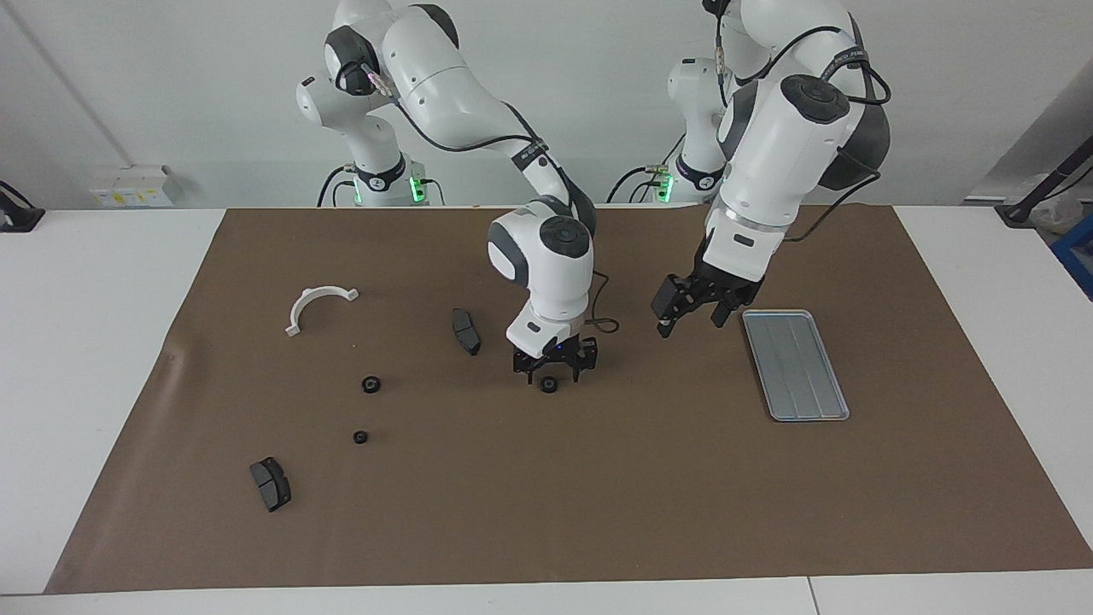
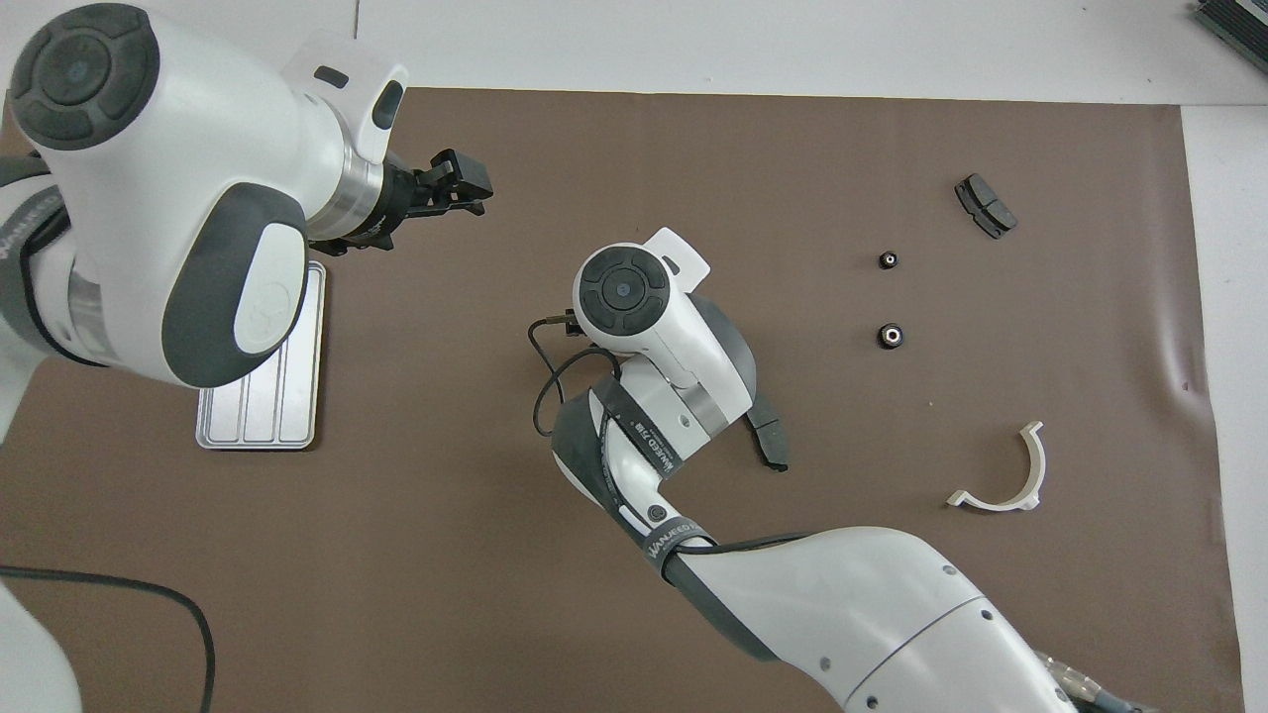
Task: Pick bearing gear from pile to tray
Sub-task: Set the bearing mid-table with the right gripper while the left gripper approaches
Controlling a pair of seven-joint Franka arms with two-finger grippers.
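Brown mat (image 1: 546,512) covers the middle of a white table (image 1: 94,342).

Right arm reaches in to the mat's centre, wrist pointing straight down. Right gripper (image 1: 553,373) sits low over one small black gear (image 1: 550,385), fingers spread wide on either side of it. Gear lies on the mat between the fingertips; cannot tell whether either finger touches it. Nothing lifted. In the overhead view the wrist hides both this gripper and the gear.

Left arm is moving. Left gripper (image 1: 693,318) hangs in the air over bare mat just beside the tray's nearer end, fingers apart, holding nothing. Overhead view shows it (image 2: 451,188) clear of the tray.

Tray (image 1: 796,366), silver-grey with lengthwise grooves and a raised rim, lies toward the left arm's end of the table. No parts seen in it. Partly covered by the left arm in the overhead view (image 2: 263,421).

Rest of the pile is scattered toward the right arm's end:
- two more black gears, one (image 1: 370,385) nearer the robots, one (image 1: 360,437) farther, well apart from the gear under the gripper
- dark grey pad (image 1: 466,331) near the right gripper, slightly nearer the robots
- second dark pad (image 1: 270,483) farthest from the robots
- white half-ring (image 1: 318,306) nearest the robots, lying flat

A thin black cable (image 2: 555,381) loops off the right wrist
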